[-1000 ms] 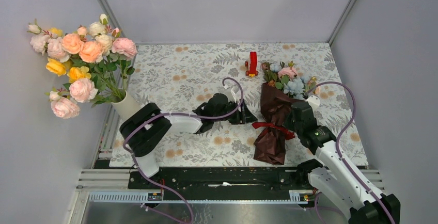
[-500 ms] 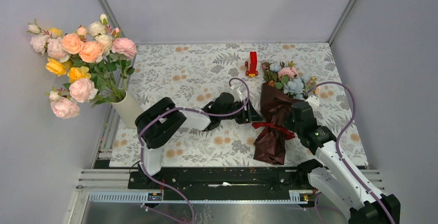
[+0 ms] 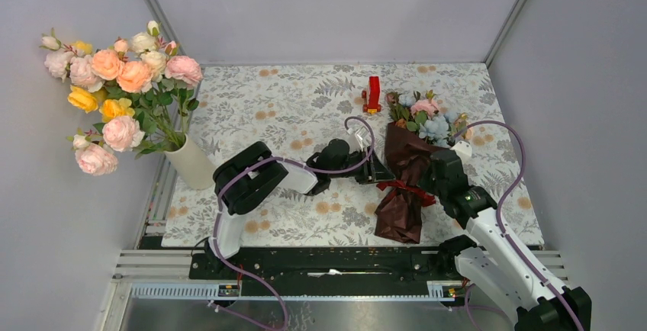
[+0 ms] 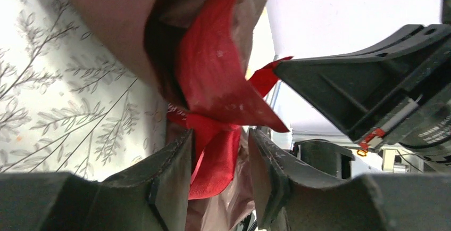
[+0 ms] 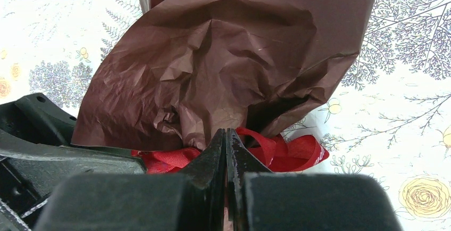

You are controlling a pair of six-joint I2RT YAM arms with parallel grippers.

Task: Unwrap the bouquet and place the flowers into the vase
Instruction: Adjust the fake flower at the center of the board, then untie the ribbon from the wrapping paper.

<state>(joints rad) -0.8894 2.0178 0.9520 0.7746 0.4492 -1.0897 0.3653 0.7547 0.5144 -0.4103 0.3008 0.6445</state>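
Observation:
The bouquet [image 3: 404, 194] lies right of centre in dark red crinkly paper [image 5: 223, 60]. Its flowers [image 3: 427, 117] point to the far edge, and a red ribbon [image 3: 397, 186] is tied round the middle. My left gripper [image 3: 380, 172] reaches in from the left, open, with a ribbon tail [image 4: 213, 162] hanging between its fingers [image 4: 170, 178] against the left one. My right gripper [image 5: 226, 132] is shut, its tips at the ribbon knot [image 5: 287, 151] under the paper; whether anything is pinched I cannot tell. The white vase [image 3: 191, 165] stands at the left edge.
A large bunch of peach, pink and yellow roses [image 3: 122, 94] fills the vase and overhangs the left wall. A small red upright object [image 3: 373, 94] stands just behind the bouquet's left side. Grey walls close in the patterned table [image 3: 275, 102] on three sides.
My left arm has stretched to the right until its jaws straddle the ribbon, and the jaws have narrowed. The right arm and the bouquet have stayed still.

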